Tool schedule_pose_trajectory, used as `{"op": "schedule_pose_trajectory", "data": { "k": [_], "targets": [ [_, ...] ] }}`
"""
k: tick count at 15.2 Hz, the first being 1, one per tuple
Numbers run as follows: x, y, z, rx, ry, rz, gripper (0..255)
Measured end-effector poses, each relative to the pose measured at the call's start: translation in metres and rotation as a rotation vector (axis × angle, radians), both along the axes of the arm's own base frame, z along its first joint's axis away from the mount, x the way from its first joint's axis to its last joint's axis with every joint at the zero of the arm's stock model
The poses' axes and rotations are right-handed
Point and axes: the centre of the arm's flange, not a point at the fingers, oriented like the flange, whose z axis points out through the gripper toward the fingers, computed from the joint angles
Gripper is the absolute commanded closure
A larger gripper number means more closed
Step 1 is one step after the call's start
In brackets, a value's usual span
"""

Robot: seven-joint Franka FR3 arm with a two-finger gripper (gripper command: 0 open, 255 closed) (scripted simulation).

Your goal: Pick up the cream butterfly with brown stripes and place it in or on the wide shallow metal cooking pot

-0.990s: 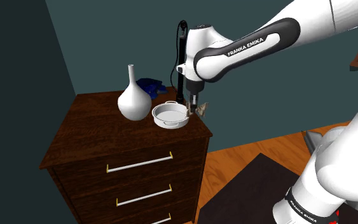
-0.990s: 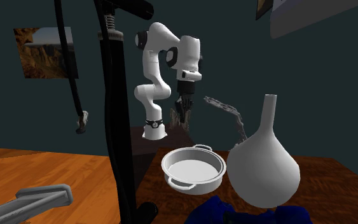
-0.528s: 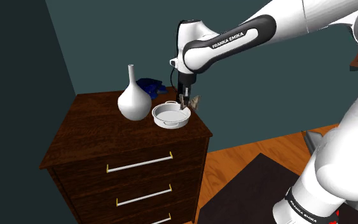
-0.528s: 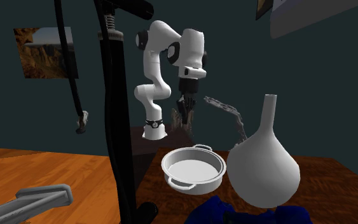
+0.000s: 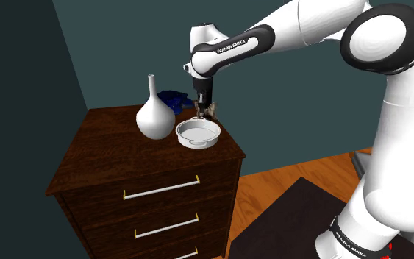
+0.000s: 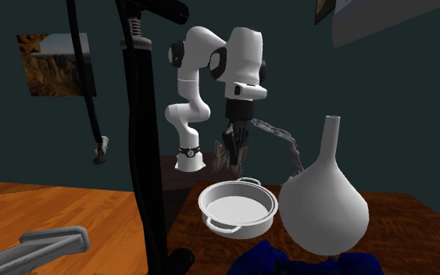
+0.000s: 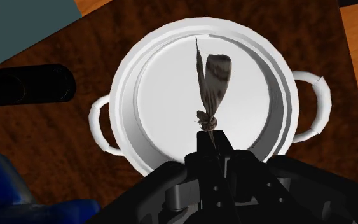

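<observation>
My black gripper (image 7: 210,137) is shut on the cream butterfly with brown stripes (image 7: 212,89), whose wings stick out past the fingertips. In the wrist view the butterfly hangs directly over the inside of the white shallow pot (image 7: 171,95) with two loop handles. The gripper (image 5: 204,112) hovers just above the pot (image 5: 198,133) at its far rim on the dark wooden dresser (image 5: 117,158). From the second exterior view the gripper (image 6: 234,153) holds the butterfly (image 6: 227,155) above and behind the pot (image 6: 237,207).
A white long-necked vase (image 5: 154,112) stands close beside the pot, towards the shoulder view's left. A blue object (image 5: 173,98) lies behind it on the dresser. A black lamp stand (image 6: 141,133) rises near the second exterior view's camera. The dresser's edge drops off just past the pot.
The arm has swung toward the shoulder view's left, carrying the butterfly from beside the pot's rim to above the pot. The gripper has stayed shut on the butterfly.
</observation>
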Motion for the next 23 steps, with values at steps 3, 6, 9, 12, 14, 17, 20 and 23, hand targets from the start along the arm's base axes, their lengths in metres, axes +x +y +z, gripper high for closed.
{"op": "schedule_pose_trajectory", "data": {
  "k": [3, 6, 9, 12, 14, 17, 20, 23],
  "targets": [
    [0.016, -0.003, -0.012, 0.0, 0.0, 0.0, 255],
    [0.017, -0.001, -0.028, 0.0, 0.0, 0.0, 255],
    [0.018, -0.002, -0.044, 0.0, 0.0, 0.0, 255],
    [0.017, -0.003, -0.059, 0.0, 0.0, 0.0, 255],
    [0.017, -0.002, -0.066, 0.0, 0.0, 0.0, 255],
    [0.018, -0.002, -0.068, 0.0, 0.0, 0.0, 255],
    [0.018, -0.002, -0.068, 0.0, 0.0, 0.0, 0],
    [0.018, -0.002, -0.068, 0.0, 0.0, 0.0, 0]
  ]
}}
